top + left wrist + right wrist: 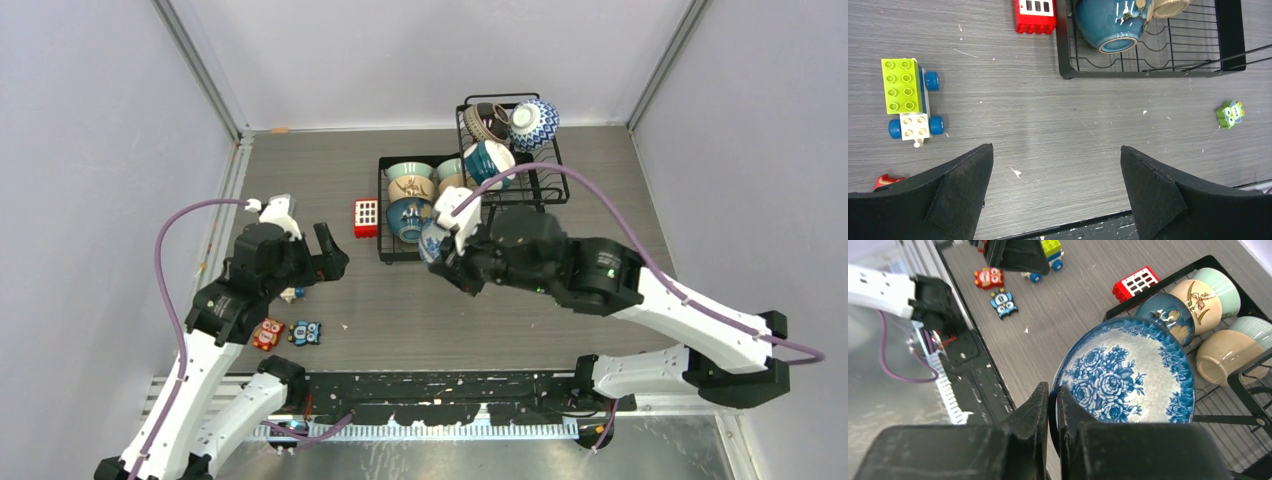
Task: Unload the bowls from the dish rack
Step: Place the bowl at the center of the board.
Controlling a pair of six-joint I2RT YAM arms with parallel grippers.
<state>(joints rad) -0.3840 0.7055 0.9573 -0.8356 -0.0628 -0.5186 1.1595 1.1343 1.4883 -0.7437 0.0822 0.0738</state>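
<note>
Bowl [1128, 375], blue floral: right gripper [1053, 390] clamped on its rim, at rack [1173, 276] edge. Advice: carry it clear, lower gently onto table [1073, 305]. Left gripper [1055, 150]: jaws apart, empty.

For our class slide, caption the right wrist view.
Right gripper pinching a blue-and-white floral bowl by its rim near the dish rack.

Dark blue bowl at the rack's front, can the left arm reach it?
Probably yes. The left gripper is open, and only a red toy brick lies between it and the dark blue bowl in the dish rack.
</note>
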